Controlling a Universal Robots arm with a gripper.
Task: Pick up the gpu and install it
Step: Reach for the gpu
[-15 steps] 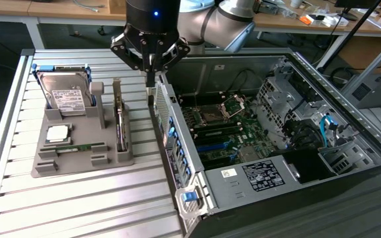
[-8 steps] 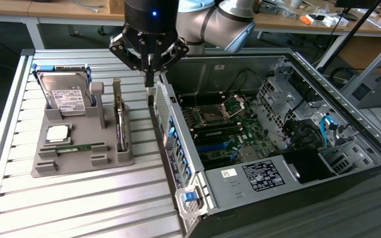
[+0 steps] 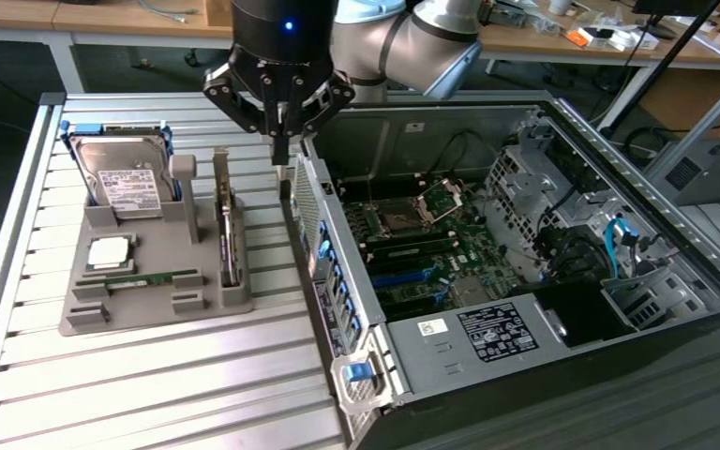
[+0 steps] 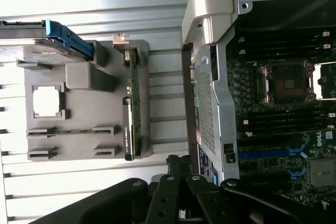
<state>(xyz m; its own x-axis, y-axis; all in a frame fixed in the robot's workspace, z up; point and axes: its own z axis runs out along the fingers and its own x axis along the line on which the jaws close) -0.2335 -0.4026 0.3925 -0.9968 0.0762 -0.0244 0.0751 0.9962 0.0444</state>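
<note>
The gpu (image 3: 225, 228) stands on edge in a slot at the exterior view's right side of the grey holder (image 3: 147, 309); it is a thin green card with a silver bracket at its far end. In the wrist view the gpu (image 4: 132, 114) is seen edge-on with its black cooler. My gripper (image 3: 281, 157) hangs shut and holds nothing. It is above the gap between the holder and the open computer case (image 3: 335, 281), slightly to the exterior view's right of the card. In the wrist view the gripper (image 4: 176, 162) shows as dark linkages.
The holder also carries a silver hard drive (image 3: 128, 183), a square processor (image 3: 110, 249) and a narrow RAM stick (image 3: 147, 278). Inside the case lies the motherboard (image 3: 416, 234) with its socket and slots. The case's rear wall (image 4: 210, 93) rises beside the holder on the slatted table (image 3: 147, 394).
</note>
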